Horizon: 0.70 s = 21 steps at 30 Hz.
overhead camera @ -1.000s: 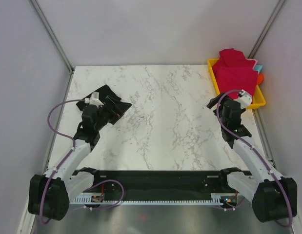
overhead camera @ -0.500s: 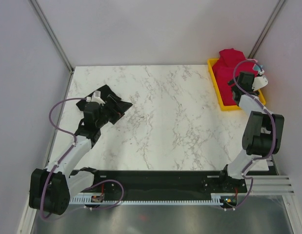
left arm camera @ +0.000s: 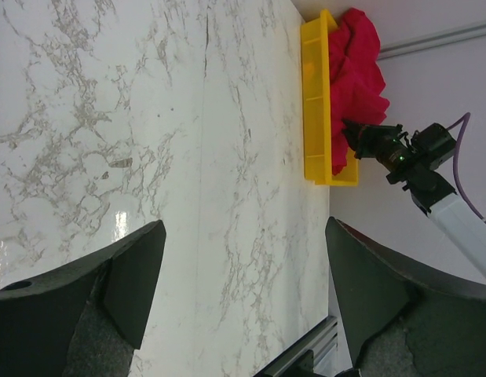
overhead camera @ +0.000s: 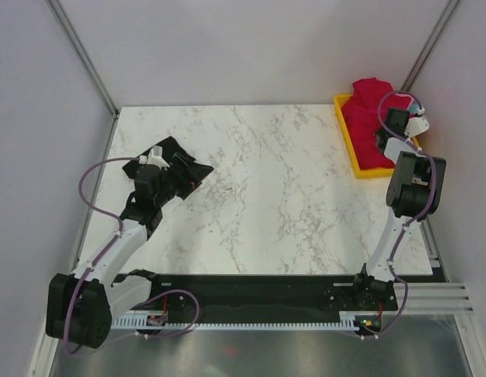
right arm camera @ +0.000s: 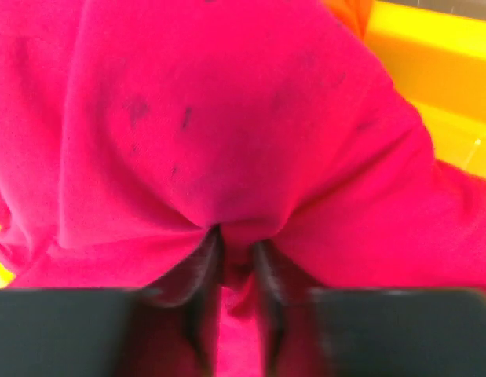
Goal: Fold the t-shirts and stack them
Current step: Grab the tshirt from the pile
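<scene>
Presently the right gripper (overhead camera: 384, 139) is reached into the yellow tray (overhead camera: 345, 129), its jaws drawn nearly together on a ridge of the crimson t-shirt (right arm camera: 227, 118). The right wrist view shows the cloth puckered between the fingers (right arm camera: 197, 271), with the bulk of the heap rising just beyond the jaws. A sliver of orange cloth (right arm camera: 351, 9) lies farther beyond them, near the tray wall. Whether the pinch holds one layer or several cannot be told.

The left gripper (overhead camera: 182, 168) sits above the black t-shirt (overhead camera: 169, 146), which lies on the table (overhead camera: 266, 196). Its jaws are spread wide with nothing between them; only bare marble shows in the gap. Contact with the black cloth cannot be confirmed.

Assessment: the step in hand appears to be drawing one crimson shirt out of the tray.

Recommendations:
- Lift straight up from the jaws before travelling, so that neighbouring shirts drop away.
- Check that only one garment hangs below the jaws.
- Clear the tray rim before carrying the shirt to open table.
- Keep the pinch firm, as soft cloth may slip.
</scene>
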{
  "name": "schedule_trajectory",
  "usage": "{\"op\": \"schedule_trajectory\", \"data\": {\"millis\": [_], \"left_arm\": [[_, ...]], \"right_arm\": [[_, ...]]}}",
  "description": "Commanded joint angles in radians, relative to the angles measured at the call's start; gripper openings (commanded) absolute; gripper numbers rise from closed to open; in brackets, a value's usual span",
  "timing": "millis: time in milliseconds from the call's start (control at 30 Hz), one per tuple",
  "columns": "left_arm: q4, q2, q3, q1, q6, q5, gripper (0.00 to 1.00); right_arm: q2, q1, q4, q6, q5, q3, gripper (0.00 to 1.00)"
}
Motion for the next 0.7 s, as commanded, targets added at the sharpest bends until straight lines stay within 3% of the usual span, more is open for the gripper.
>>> {"op": "schedule_trajectory", "data": {"millis": [0, 67, 300, 433, 567, 667], "left_arm": [[0.037, 0.005, 0.008, -0.004, -0.009, 0.012, 0.90], [0.039, 0.004, 0.019, -0.010, 0.005, 0.024, 0.86], [0.029, 0.001, 0.028, -0.019, 0.013, 0.021, 0.84], [0.026, 0.019, 0.032, -0.021, 0.018, 0.020, 0.85], [0.025, 0.074, 0.046, -0.021, 0.024, 0.035, 0.85], [0.026, 0.110, 0.054, -0.021, 0.025, 0.038, 0.85]], "right_arm": [[-0.001, -0.009, 0.061, 0.007, 0.013, 0.047, 0.12], [-0.038, -0.004, 0.050, -0.010, 0.018, 0.046, 0.00], [-0.256, 0.074, -0.074, -0.119, 0.182, 0.021, 0.00], [-0.489, 0.132, -0.080, -0.129, 0.243, -0.043, 0.00], [-0.644, 0.255, -0.166, -0.168, 0.305, 0.002, 0.00], [-0.738, 0.382, -0.224, -0.195, 0.265, 0.061, 0.00]]}}
